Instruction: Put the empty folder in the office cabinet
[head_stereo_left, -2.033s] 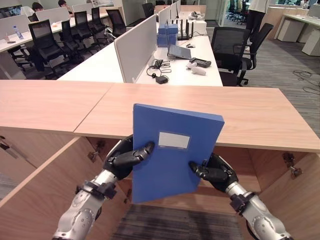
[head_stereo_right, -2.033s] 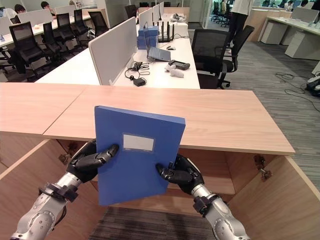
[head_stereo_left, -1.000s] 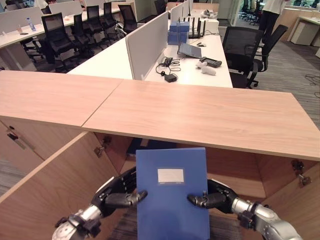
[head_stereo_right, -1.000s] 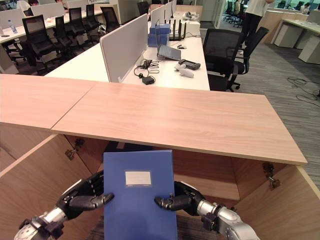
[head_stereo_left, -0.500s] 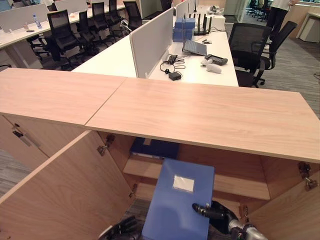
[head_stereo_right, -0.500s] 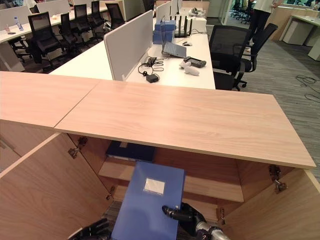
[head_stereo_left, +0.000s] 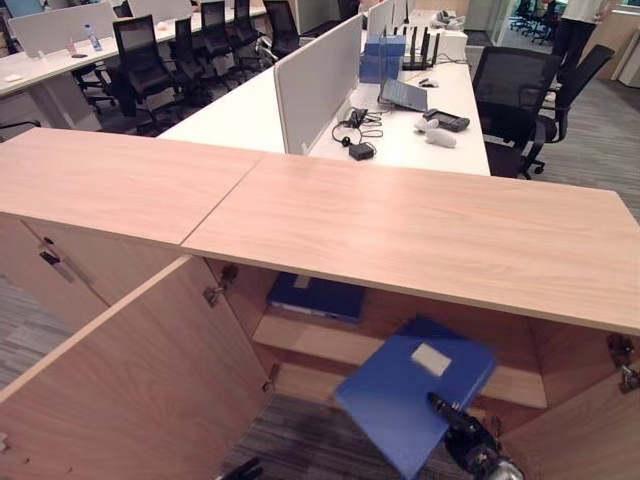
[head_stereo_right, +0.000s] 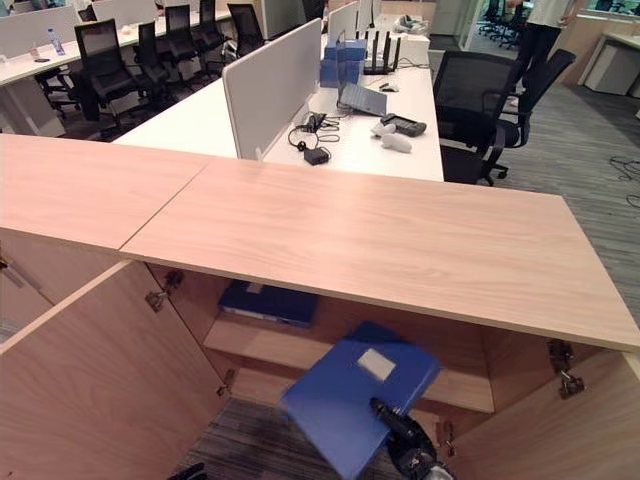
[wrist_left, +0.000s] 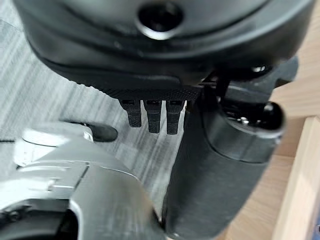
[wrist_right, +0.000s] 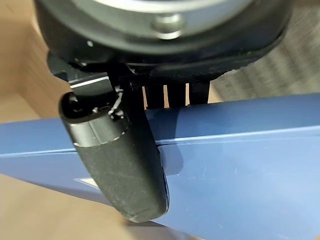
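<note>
The right hand (head_stereo_left: 462, 432) pinches the blue folder (head_stereo_left: 410, 390), tilted flat to clear the cabinet (head_stereo_left: 420, 230) shelf; left hand (wrist_left: 150, 117) hangs loose.

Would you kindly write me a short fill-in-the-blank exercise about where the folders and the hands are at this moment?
1. The blue folder is held by the robot's ____ hand.
2. A second folder lies flat on the cabinet's ____.
3. The cabinet door stands ____.
4. The left hand holds ____.

Missing words: right; shelf; open; nothing
</note>
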